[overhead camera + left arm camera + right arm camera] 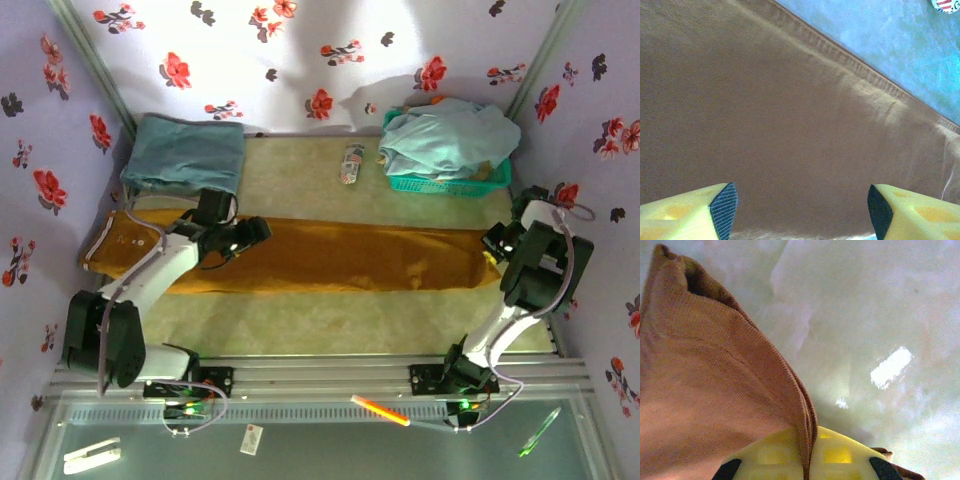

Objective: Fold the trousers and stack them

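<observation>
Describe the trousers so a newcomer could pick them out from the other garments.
Start at the big pale green mat: a long band of cloth lies flat across its middle. Those are the trousers, mustard-brown, unlike the folded teal garment at far left and the pale aqua garment heaped in the green basket.

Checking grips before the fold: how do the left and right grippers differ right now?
The left gripper is open, jaws apart over the flat trousers; the right gripper is shut, pinching their edge. The left gripper sits nearer the waist end; the right gripper is at the far leg end. Both are at the same trousers.
</observation>
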Robot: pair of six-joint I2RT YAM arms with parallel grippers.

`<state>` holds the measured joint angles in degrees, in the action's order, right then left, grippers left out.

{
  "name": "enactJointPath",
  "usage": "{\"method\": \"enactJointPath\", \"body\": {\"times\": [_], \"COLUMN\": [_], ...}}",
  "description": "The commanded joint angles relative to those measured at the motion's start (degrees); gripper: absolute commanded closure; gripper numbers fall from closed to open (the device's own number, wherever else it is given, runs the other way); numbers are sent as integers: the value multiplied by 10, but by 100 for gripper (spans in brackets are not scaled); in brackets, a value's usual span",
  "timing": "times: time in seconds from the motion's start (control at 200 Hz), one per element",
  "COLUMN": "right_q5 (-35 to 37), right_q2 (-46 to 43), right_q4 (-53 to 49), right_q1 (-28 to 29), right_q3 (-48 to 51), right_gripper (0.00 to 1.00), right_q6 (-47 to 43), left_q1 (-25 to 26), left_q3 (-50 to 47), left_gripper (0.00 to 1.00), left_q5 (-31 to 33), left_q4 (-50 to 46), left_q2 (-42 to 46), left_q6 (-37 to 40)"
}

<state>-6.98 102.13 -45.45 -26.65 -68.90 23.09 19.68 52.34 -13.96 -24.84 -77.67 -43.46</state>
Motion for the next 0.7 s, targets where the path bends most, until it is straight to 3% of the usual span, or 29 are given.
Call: {"method": "enactJointPath", "body": {"times": [0.0,0.26,0.48,0.7], "right_q5": [-35,-70,49,97], "right_q2": [-81,-207,-270,-209], "right_q4": [9,-12,-51,13], "right_q1": [10,119,369,596], "right_q3": [23,46,-9,-69], "right_gripper": [100,100,100,100], "right_q6": [38,68,153,257], "left_q1": [-11,-54,-68,-98], "left_q3": [0,4,3,-19], "left_gripper": [27,27,27,27], "left_q5": [12,26,54,85], "left_q4": [-22,-53,-95,-110], "left_q2": [19,40,55,75], "left_q6": [21,16,14,-6]}}
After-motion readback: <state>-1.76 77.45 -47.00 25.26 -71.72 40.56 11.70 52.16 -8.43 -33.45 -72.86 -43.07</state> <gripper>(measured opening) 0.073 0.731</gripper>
